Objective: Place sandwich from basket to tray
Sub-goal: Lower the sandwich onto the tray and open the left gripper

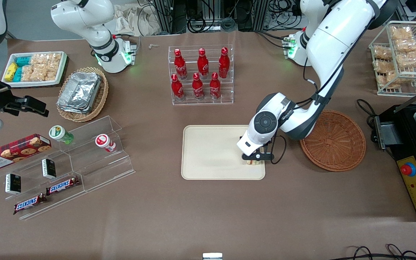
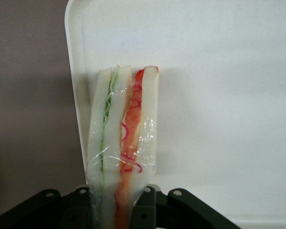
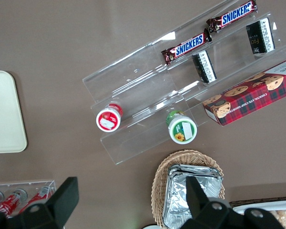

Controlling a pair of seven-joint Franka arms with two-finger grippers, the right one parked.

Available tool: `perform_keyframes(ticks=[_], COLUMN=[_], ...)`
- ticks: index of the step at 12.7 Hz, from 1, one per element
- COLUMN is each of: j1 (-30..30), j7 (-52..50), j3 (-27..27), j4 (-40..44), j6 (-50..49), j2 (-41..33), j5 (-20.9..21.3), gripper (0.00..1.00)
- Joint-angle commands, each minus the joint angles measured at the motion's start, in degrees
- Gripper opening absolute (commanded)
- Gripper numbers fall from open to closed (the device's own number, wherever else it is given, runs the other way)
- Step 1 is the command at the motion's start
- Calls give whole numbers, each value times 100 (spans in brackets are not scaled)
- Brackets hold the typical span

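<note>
Most of the tray (image 1: 208, 151) is left bare for passage, only its corner nearest the basket (image 1: 334, 141) being taken up by the gripper (image 1: 255, 161), closed on the sandwich (image 2: 124, 148), while the rack of red bottles (image 1: 200, 74) stands farther from the camera than the tray

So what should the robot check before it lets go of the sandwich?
1. Sandwich out of the basket: ok, the basket shows nothing in it.
2. Gripper over the tray: ok, at the tray's corner nearest the basket.
3. Fingers gripping the sandwich: ok, shut on its wrapped end.
4. Sandwich fully inside the tray's rim: ok, but close to the edge.
5. Sandwich resting on the tray: cannot tell.
6. Landing spot free of other things: ok, bare tray beside it.
</note>
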Motion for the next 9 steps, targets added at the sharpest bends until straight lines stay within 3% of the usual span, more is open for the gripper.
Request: perform_keyframes(ticks=[1, 3, 9], j1=[-21, -29, 50], j7=[-170, -170, -232], j3=[-35, -35, -246], j4=[176, 176, 132], j6=[10, 10, -217], j2=[172, 172, -371], j5=[332, 342, 272], gripper=[83, 99, 99])
